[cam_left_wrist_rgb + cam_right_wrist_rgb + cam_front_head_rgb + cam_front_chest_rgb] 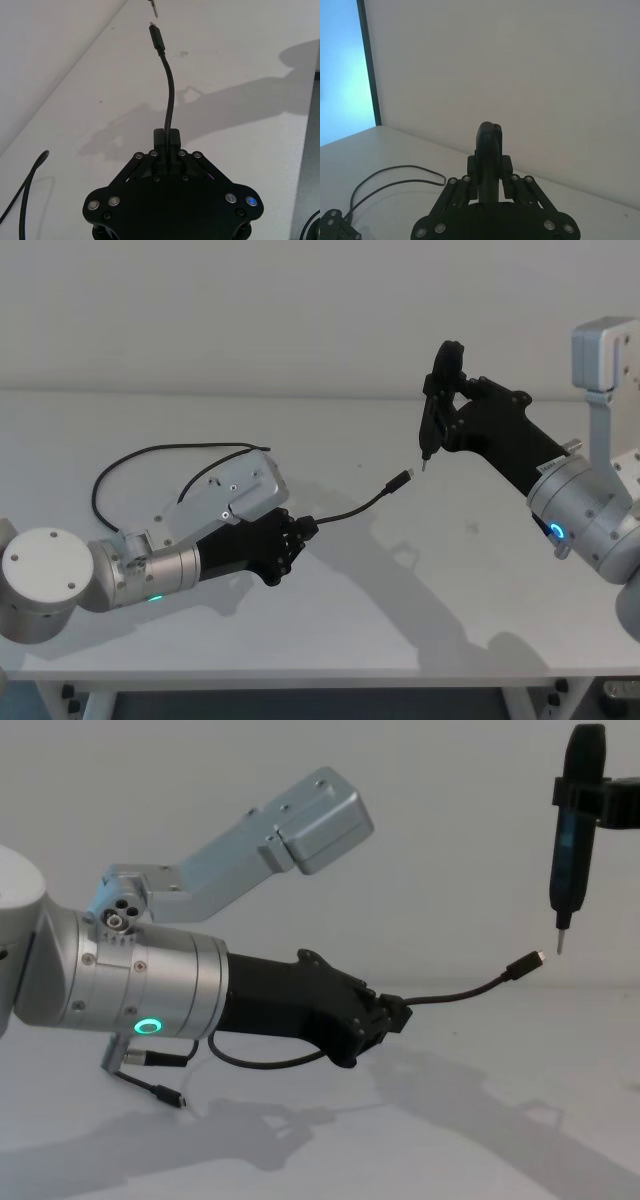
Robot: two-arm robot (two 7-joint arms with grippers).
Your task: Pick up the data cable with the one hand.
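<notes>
While raised off the worktop (330,640):
Left hand (305,529): pinching data cable (355,509).
Right hand (440,400): gripping slim black tool (572,830).

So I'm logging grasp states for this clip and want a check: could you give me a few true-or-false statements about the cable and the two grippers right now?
1. The left gripper is shut on the data cable. True.
2. The cable's free plug lies flat on the table. False: it is held up in the air, pointing toward the tool's tip.
3. The right gripper holds a slim black tool with a thin metal tip. True.
4. The tool's tip touches the plug. False: a small gap shows between them.
5. The rest of the cable runs in a loop on the table behind the left arm. True.
</notes>
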